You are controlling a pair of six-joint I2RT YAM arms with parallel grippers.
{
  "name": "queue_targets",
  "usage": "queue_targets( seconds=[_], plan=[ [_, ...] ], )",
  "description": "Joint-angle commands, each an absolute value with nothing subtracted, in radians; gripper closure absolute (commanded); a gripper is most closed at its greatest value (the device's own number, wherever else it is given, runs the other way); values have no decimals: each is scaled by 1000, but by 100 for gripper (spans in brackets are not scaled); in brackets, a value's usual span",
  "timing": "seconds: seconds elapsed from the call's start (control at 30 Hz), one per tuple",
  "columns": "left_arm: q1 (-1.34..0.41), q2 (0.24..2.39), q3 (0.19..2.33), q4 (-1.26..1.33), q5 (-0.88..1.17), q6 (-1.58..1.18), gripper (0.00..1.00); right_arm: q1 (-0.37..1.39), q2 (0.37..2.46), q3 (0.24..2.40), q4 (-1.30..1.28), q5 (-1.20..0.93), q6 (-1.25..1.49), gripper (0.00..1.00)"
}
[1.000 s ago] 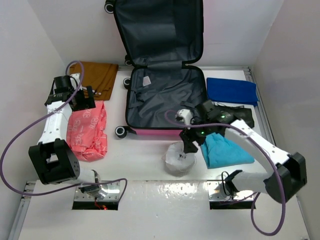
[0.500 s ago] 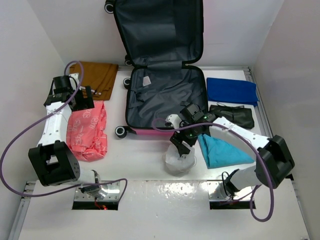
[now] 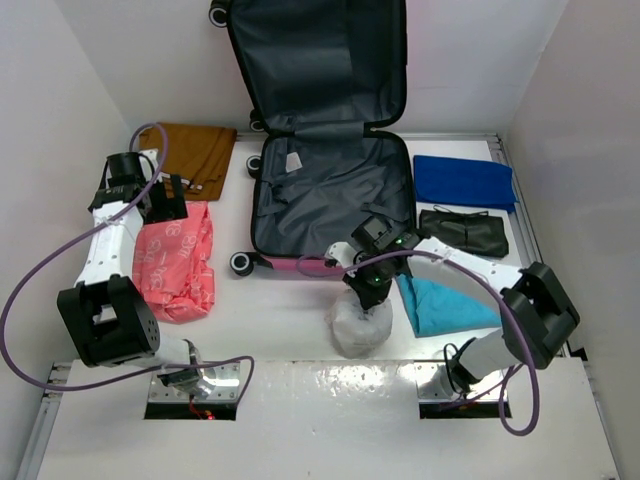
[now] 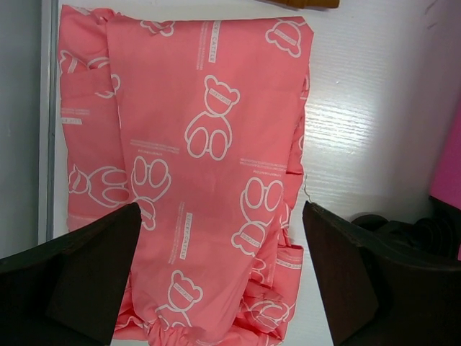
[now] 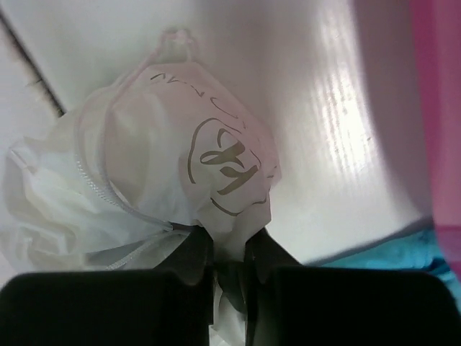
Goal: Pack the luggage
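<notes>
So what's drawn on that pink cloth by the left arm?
White teddy bear outlines and lettering cover the pink cloth; clearest in the left wrist view.

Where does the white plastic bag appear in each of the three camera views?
Top external: white bag low in the middle, under the right gripper, in front of the suitcase.
Left wrist: not in it.
Right wrist: white bag at centre-left, pinched by the gripper.
Shared landmark: the pink suitcase wall, at the right edge of both wrist views.
</notes>
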State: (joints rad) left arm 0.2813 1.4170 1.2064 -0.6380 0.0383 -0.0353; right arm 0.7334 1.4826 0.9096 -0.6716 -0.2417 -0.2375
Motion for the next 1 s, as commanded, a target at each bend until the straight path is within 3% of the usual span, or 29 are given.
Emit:
queue_targets(
  seconds=[0.0, 0.17, 0.2, 0.3, 0.47, 0.5, 0.6, 0.77, 0.97],
  plan=[
    [304, 1420, 1220, -629, 54, -25, 0, 701, 1405, 1006, -765, -359, -293, 100],
    [304, 1420, 1229, -629, 86, -6, 0, 640, 1399, 1366, -940, -462, -288, 100],
    [304, 1420, 1229, -629, 101, -6, 0, 632, 1414, 1490, -962, -439, -279, 100],
    [304, 1411, 1239, -629, 124, -6, 0, 608, 1512, 1586, -916, -341, -212, 100],
    [304, 1420, 1275, -629, 124, -15, 0, 531, 1890, 2012, -919, -64, -39, 100],
    [304, 1430, 1284, -629, 124, -24, 0, 523, 2017, 2265, -945, -51, -8, 100],
    [313, 1430, 1284, -620, 112, -43, 0, 482, 2203, 2445, -970, -3, 99, 100],
    [313, 1439, 1275, -620, 103, -52, 0, 486, 2183, 2186, -625, -11, 156, 100],
    [322, 1448, 1266, -611, 81, -52, 0, 491, 2330, 2284, -490, -31, 236, 100]
  ],
)
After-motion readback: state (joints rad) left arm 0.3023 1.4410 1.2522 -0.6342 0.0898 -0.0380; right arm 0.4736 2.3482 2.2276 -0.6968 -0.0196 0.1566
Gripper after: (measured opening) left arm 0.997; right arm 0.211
